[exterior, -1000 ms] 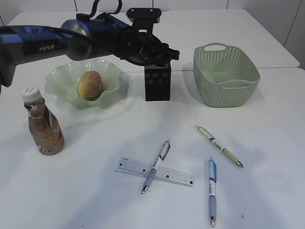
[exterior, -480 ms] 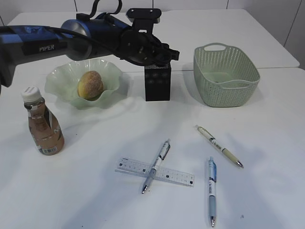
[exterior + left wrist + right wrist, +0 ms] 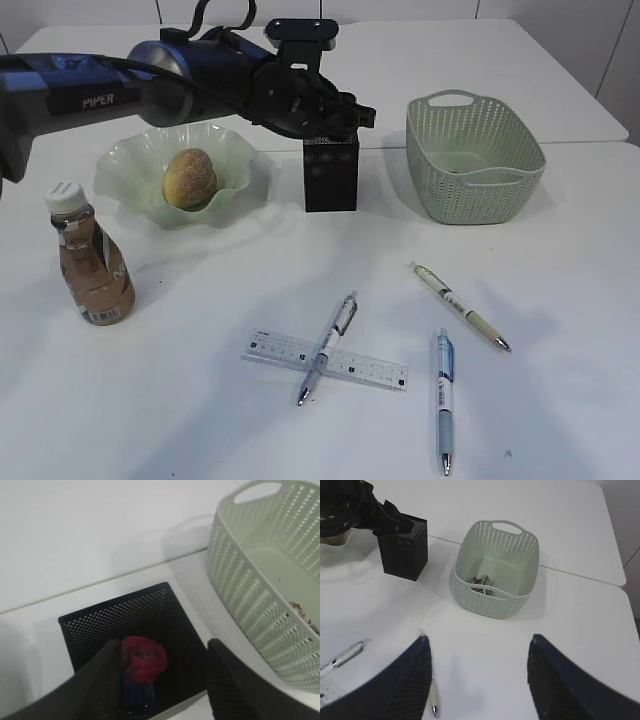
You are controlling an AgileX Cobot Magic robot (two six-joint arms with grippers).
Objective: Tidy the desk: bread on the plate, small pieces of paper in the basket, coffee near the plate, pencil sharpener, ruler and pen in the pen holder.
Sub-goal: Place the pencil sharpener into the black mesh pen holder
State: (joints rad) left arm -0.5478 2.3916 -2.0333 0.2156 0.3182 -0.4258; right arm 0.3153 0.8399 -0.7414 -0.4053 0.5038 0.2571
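Observation:
My left gripper point(image 3: 338, 116) hovers over the black mesh pen holder point(image 3: 330, 172), jaws open. In the left wrist view a red and blue pencil sharpener point(image 3: 144, 659) sits inside the holder's mouth point(image 3: 125, 620), against the left finger and clear of the right one. Bread point(image 3: 190, 177) lies on the green plate point(image 3: 130, 165), and the coffee bottle point(image 3: 90, 265) stands in front of it. A ruler point(image 3: 350, 365) lies under one pen point(image 3: 328, 347); two more pens point(image 3: 462, 306) point(image 3: 444, 398) lie to the right. My right gripper point(image 3: 479, 640) hangs open above the table, holding nothing.
The green basket point(image 3: 475, 155) stands right of the holder with small paper pieces point(image 3: 481, 584) in it. A white pen point(image 3: 433, 700) lies by my right gripper's left finger. The table's back edge runs behind the holder.
The left jaws have spread wider over the pen holder. The arm has hardly shifted, and nothing else on the table has moved.

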